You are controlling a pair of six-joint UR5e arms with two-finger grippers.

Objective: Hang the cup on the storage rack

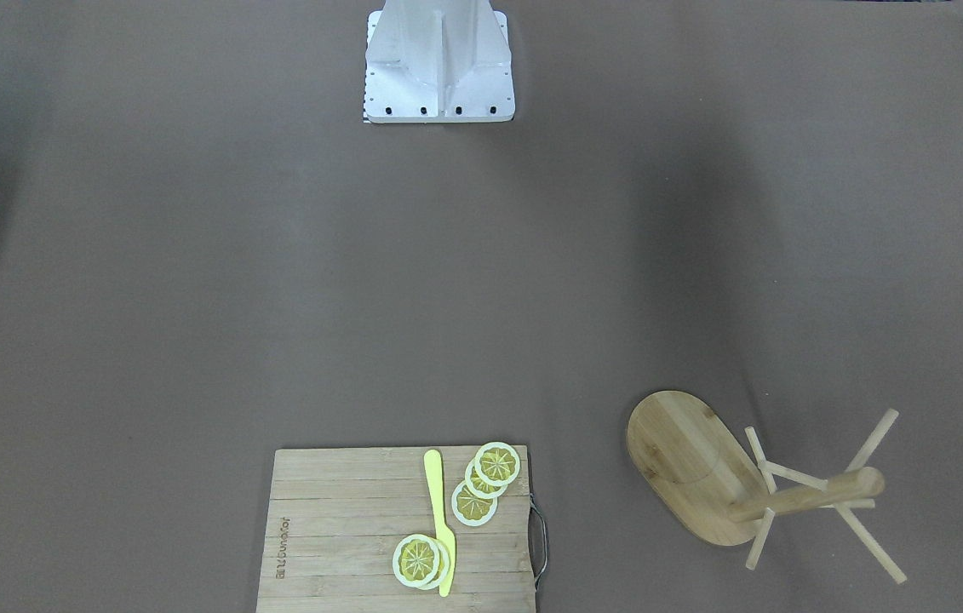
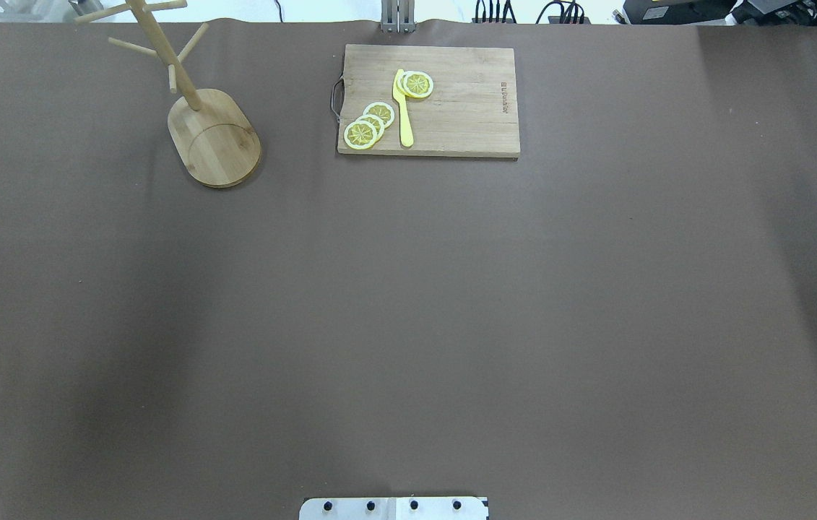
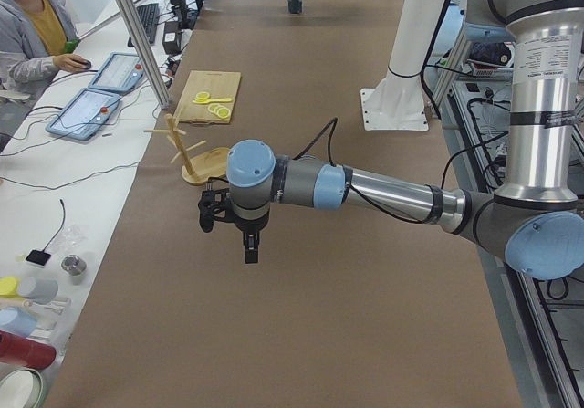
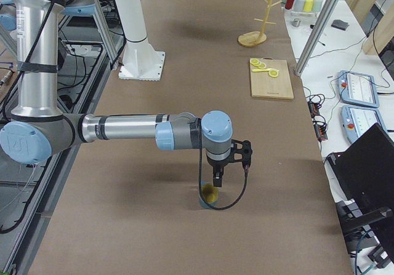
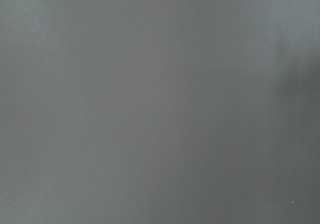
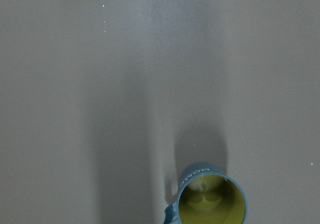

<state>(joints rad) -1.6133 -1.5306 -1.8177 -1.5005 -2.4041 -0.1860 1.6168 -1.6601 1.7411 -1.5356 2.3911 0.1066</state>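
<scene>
The cup (image 6: 210, 198), dark blue-grey with a yellowish inside, stands upright on the brown table at the robot's right end. It also shows as a small dark cup (image 3: 295, 2) far down the table and as the cup (image 4: 210, 194) beneath the near arm. My right gripper (image 4: 218, 179) hangs just above it, pointing down; I cannot tell whether it is open or shut. The storage rack (image 2: 217, 139) stands upright at the far left, its pegs bare (image 1: 694, 464). My left gripper (image 3: 249, 249) hovers over bare table short of the storage rack (image 3: 203, 163); I cannot tell whether it is open or shut.
A slatted cutting board (image 2: 451, 108) with lemon slices (image 2: 368, 124) and a yellow knife (image 2: 404, 115) lies at the far middle edge. The white robot pedestal (image 1: 438, 64) stands at the near middle. A person (image 3: 32, 25) sits at a side table with tablets (image 3: 96, 98).
</scene>
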